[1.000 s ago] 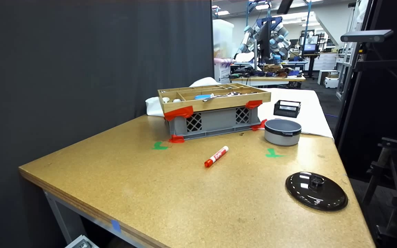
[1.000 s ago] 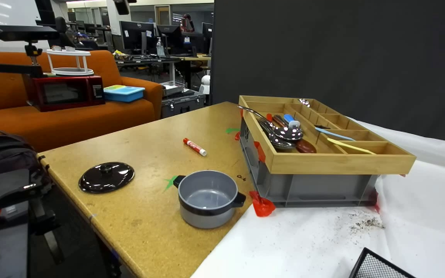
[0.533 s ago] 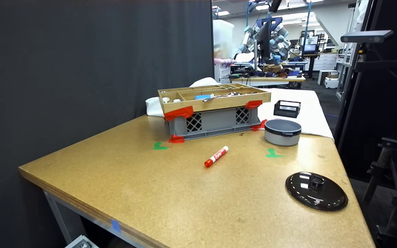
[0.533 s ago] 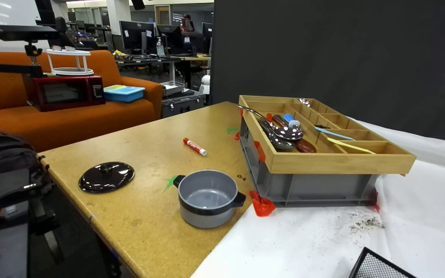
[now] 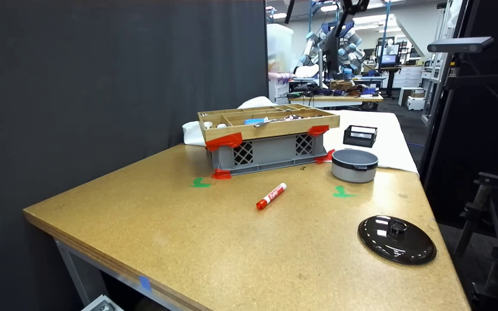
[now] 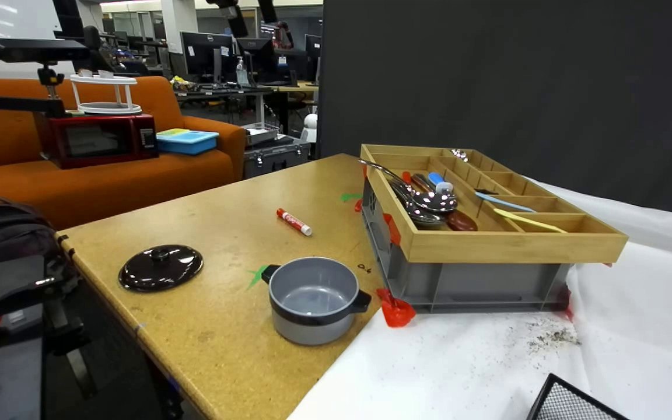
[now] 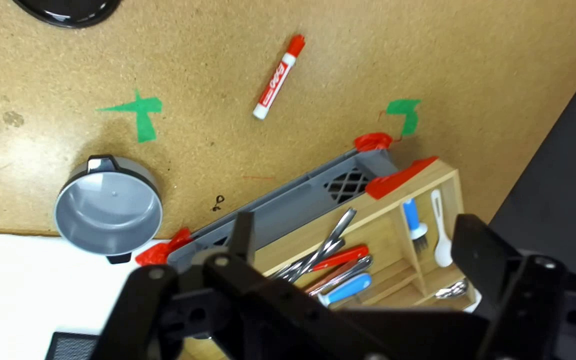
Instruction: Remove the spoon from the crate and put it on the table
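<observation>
The grey crate (image 5: 270,151) with red corners carries a tan divided tray; it also shows in an exterior view (image 6: 482,286) and the wrist view (image 7: 288,210). A shiny silver spoon (image 6: 438,201) lies on other cutlery in the tray, its handle crossing the rim; in the wrist view its handle (image 7: 335,232) shows, and my gripper hides its bowl. My gripper (image 7: 360,240) is open and empty, high above the tray, fingers wide apart. It shows at the top edge of an exterior view (image 6: 251,17). The tan table (image 5: 180,229) spreads beside the crate.
A red-and-white marker (image 6: 294,221), a grey bowl (image 6: 312,329) and a black lid (image 6: 161,268) are on the table. The tray also holds a white spoon (image 7: 442,235), blue-handled (image 7: 353,287) and red-handled (image 7: 340,257) utensils. A black mesh holder (image 5: 360,136) stands behind the bowl.
My gripper has come further into view at the top of both exterior views, shifting toward the crate's side; both fingers now show. The crate, spoon and other objects have not moved.
</observation>
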Robot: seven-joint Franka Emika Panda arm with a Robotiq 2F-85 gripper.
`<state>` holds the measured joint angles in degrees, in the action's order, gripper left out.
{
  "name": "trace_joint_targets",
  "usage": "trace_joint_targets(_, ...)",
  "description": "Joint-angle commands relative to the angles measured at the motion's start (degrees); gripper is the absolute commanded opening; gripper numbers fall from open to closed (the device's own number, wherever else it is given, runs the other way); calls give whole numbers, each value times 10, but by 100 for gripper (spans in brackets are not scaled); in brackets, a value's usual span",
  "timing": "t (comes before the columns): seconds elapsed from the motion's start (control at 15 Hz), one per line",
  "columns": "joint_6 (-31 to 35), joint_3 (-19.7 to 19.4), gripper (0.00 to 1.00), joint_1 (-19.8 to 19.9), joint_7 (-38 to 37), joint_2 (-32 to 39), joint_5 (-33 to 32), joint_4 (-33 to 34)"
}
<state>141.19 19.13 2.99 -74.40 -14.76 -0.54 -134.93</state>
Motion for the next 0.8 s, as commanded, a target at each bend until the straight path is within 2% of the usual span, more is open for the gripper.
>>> trace_joint_targets(0.0,-43,-10,100,18,-141,69,-92,72)
trace_joint_targets(0.2,-103,-38,100,2,-253,131,-163,138)
trace_joint_targets(0.27,-132,-53,100,-5,-268,155,-164,168)
trace_joint_targets(0.47,-184,-100,100,-18,-265,211,-99,232)
trace_joint_targets(0.73,-187,-149,100,-13,-242,272,28,286)
